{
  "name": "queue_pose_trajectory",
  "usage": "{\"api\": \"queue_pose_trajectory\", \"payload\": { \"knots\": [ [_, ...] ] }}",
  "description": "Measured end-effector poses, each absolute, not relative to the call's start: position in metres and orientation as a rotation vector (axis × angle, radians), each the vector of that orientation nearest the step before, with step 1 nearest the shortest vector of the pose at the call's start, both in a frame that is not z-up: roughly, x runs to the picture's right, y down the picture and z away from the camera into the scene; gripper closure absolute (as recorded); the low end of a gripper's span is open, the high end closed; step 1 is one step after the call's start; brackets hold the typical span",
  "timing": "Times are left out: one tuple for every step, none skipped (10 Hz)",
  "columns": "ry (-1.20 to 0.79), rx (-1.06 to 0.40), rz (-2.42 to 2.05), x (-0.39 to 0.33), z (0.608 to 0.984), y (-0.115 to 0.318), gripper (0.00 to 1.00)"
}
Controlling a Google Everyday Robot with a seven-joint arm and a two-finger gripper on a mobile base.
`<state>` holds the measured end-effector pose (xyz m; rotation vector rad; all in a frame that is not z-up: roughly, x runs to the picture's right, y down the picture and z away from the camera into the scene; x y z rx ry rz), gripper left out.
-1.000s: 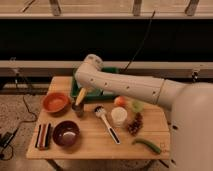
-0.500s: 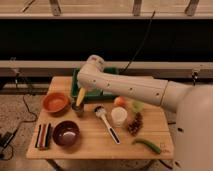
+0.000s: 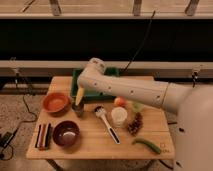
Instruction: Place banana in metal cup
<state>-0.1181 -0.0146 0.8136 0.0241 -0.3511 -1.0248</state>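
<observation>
The banana (image 3: pixel 79 94) is pale yellow and hangs nearly upright from my gripper (image 3: pixel 80 90), which is shut on its upper part. Its lower end is at the mouth of the metal cup (image 3: pixel 78 110). The cup is a small dull grey cylinder standing on the wooden table (image 3: pixel 90 147), between the orange bowl and the utensil. My white arm reaches in from the right and bends down over the green tray. The wrist hides the gripper's upper part.
An orange bowl (image 3: pixel 55 102) is left of the cup, with a dark bowl (image 3: pixel 66 133) in front. Also on the table are a white-handled utensil (image 3: pixel 107 125), a white round container (image 3: pixel 119 116), an orange fruit (image 3: pixel 119 101), a light-green cup (image 3: pixel 136 106), a green vegetable (image 3: pixel 146 144), a green tray (image 3: pixel 95 80) and dark bars (image 3: pixel 42 136).
The banana in the gripper has tilted more upright over the metal cup. Nothing else on the table has moved.
</observation>
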Motion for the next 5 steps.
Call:
{"api": "queue_pose_trajectory", "payload": {
  "knots": [
    [-0.352, 0.032, -1.029, -0.119, 0.815, -0.015, 1.00],
    [-0.349, 0.041, -1.038, -0.120, 0.819, -0.014, 1.00],
    [-0.341, 0.048, -1.048, -0.120, 0.822, -0.014, 1.00],
    [-0.332, 0.057, -1.057, -0.121, 0.826, -0.014, 1.00],
    [-0.327, 0.061, -1.064, -0.123, 0.828, -0.013, 0.96]
  ]
}}
